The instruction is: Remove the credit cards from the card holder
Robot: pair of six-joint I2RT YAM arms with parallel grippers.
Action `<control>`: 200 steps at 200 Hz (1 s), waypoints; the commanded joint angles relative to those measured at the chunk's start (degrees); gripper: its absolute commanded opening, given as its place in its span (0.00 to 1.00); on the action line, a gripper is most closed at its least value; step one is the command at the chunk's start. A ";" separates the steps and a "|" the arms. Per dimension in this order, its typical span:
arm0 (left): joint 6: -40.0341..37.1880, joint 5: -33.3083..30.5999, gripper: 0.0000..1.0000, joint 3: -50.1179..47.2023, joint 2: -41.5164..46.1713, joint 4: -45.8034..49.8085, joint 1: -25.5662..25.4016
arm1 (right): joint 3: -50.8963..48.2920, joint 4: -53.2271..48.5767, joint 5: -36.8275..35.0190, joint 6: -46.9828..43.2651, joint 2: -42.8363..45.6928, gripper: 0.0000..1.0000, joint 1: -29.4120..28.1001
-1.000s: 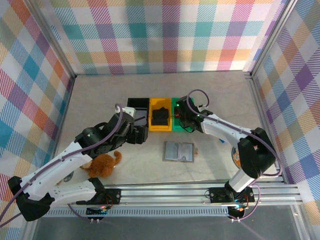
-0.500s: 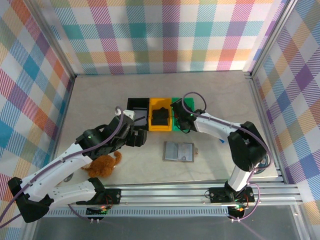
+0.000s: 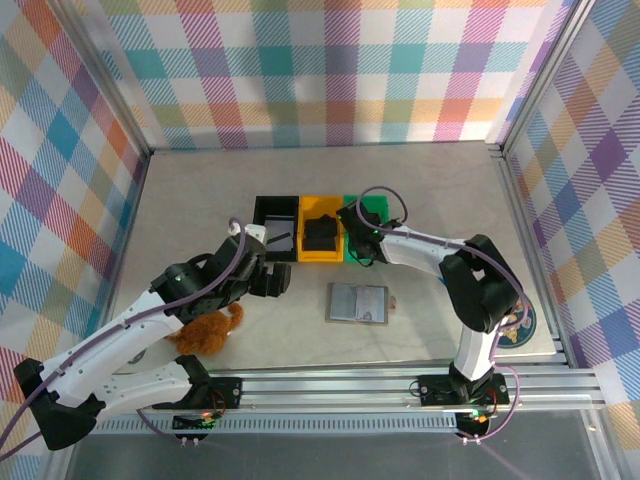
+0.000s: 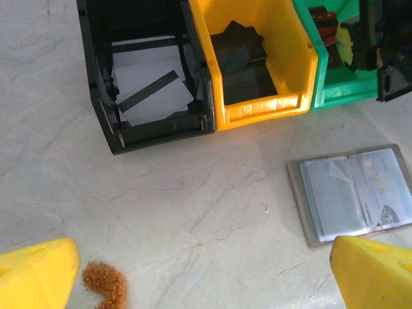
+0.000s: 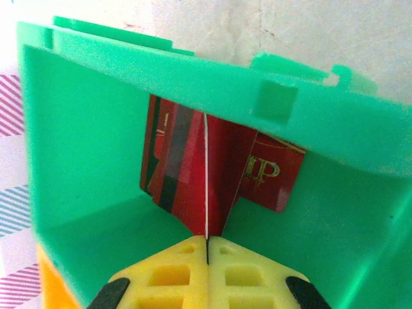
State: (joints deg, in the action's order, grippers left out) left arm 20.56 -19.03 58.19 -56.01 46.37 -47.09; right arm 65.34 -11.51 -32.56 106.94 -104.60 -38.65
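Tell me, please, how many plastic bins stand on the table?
3. The black bin is at the left end of the row, the yellow bin in the middle, and the green bin at the right end. None seems hidden.

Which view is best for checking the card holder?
Left wrist: the card holder lies open, both panels clear, print visible under one. Top external shows it small, open flat near the bins.
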 commanded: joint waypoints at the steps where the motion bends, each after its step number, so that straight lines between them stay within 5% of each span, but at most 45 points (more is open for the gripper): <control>1: -1.28 0.39 1.00 -1.05 0.81 -1.28 0.93 | 0.63 1.07 -2.29 -0.45 -1.22 0.00 -0.17; 68: -1.75 1.61 1.00 -1.32 0.23 -1.46 2.13 | -0.27 2.15 0.03 2.73 -4.39 0.00 -0.45; 200: -2.15 2.83 1.00 -1.57 -0.06 -1.71 3.41 | 1.41 4.56 0.74 -9.32 -1.70 0.46 -0.36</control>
State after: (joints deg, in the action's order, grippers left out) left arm 19.62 -16.97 57.45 -56.07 45.93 -44.40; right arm 65.69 -6.39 -32.29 102.76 -108.44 -38.70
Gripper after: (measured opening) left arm 0.996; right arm 0.427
